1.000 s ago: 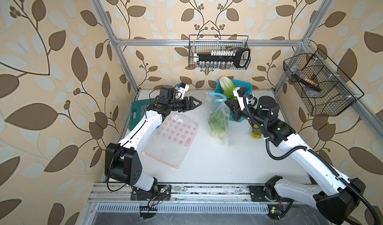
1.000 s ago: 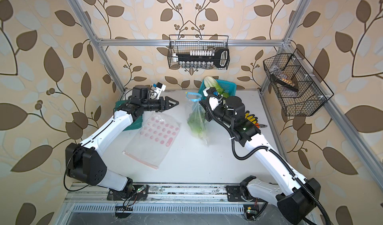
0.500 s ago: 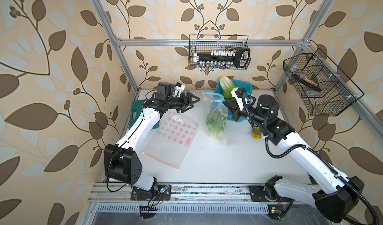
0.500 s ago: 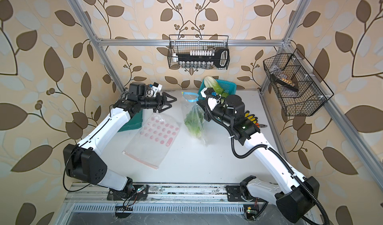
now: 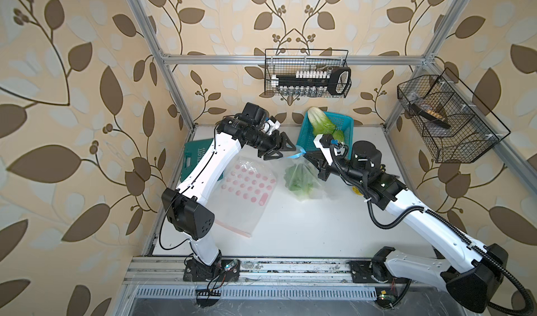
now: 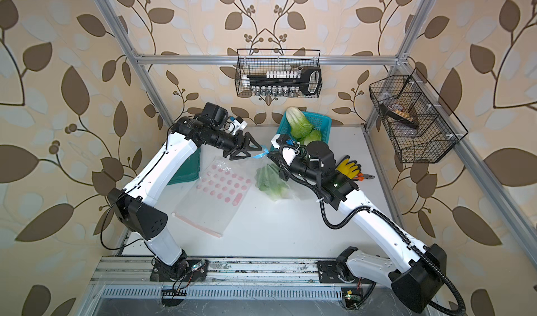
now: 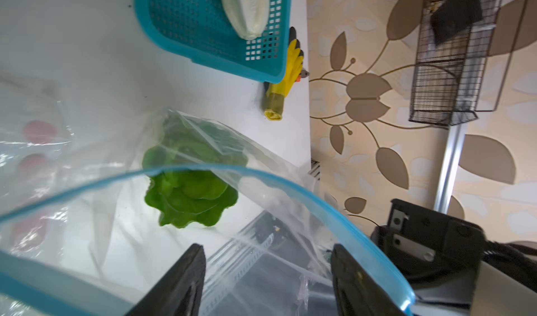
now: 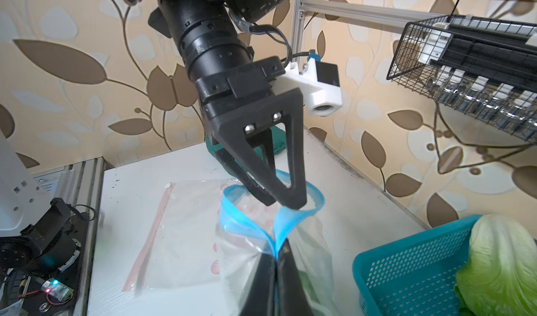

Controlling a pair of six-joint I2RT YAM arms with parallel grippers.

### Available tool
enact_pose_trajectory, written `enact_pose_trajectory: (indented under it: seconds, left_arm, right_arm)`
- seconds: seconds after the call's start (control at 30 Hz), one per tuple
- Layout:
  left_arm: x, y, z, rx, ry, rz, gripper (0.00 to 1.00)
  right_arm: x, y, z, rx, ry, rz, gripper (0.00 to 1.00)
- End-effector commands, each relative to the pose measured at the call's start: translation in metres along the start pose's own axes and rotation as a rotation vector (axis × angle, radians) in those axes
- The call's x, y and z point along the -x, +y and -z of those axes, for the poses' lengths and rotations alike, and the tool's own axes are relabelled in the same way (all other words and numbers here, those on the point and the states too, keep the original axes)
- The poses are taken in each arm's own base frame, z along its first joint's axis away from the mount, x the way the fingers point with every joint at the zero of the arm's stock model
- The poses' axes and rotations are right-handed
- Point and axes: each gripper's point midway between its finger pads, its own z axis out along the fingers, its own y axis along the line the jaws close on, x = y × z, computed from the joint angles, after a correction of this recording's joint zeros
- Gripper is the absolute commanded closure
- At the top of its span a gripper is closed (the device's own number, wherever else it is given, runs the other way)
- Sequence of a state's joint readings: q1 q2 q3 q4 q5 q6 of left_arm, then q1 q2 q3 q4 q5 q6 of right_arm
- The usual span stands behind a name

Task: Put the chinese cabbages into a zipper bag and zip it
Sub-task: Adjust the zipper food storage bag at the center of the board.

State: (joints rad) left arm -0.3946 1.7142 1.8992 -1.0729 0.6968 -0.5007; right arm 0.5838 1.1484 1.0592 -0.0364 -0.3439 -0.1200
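Green-tipped cabbage (image 5: pixel 319 122), stalk end rearward

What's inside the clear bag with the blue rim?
One cabbage, its green leaves showing through the plastic, sits low in the bag. Whether anything lies under it cannot be seen: the leaves cover the bag's bottom.
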Motion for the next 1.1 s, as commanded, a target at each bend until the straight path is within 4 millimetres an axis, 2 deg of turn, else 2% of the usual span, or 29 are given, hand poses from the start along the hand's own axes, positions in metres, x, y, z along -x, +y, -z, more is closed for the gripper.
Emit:
enact_pose_trajectory:
  seconds: [0.0,0.2,0.27,0.4,0.53,0.73,0.83,0.87,0.97,1.03,1.07]
  left_arm:
    - [-0.003,0.024,0.035,0.149,-0.063,-0.029,0.29]
    - [-0.003,0.033,0.063,0.242,-0.169,-0.034,0.24]
    - [-0.003,0.03,0.064,0.212,-0.189,-0.022,0.22]
    - [-0.01,0.027,0.041,0.101,-0.108,0.037,0.23]
    - [-0.008,0.031,0.038,0.114,-0.105,0.031,0.22]
    - [-0.029,0.025,0.001,0.034,-0.001,0.084,0.28]
    - [-0.031,0.028,-0.002,0.024,-0.015,0.098,0.37]
    - [-0.03,0.029,0.0,0.028,-0.027,0.094,0.46]
    - [-0.014,0.028,0.012,0.017,-0.089,0.1,0.79]
    - [0.005,0.025,0.029,0.014,-0.161,0.085,0.93]
    - [0.015,0.023,0.04,0.016,-0.204,0.073,0.96]
  right_arm:
    - [0.002,0.005,0.003,0.005,-0.017,0.011,1.0]
    - [-0.001,0.009,0.004,0.011,-0.011,0.005,1.0]
    - [-0.001,0.01,0.003,0.011,-0.011,0.0,1.0]
    - [-0.001,0.01,0.001,0.011,-0.017,-0.003,1.0]
    - [0.001,0.011,0.001,0.017,-0.022,-0.011,1.0]
    - [0.0,0.012,-0.002,0.013,-0.019,-0.026,1.0]
    - [-0.001,0.017,-0.004,0.019,-0.013,-0.031,1.0]
    - [-0.001,0.019,-0.004,0.022,-0.013,-0.034,1.0]
    - [0.005,0.025,-0.004,0.04,-0.023,-0.062,1.0]
    - [0.011,0.033,-0.006,0.067,-0.031,-0.083,1.0]
    - [0.016,0.037,-0.007,0.074,-0.033,-0.089,1.0]
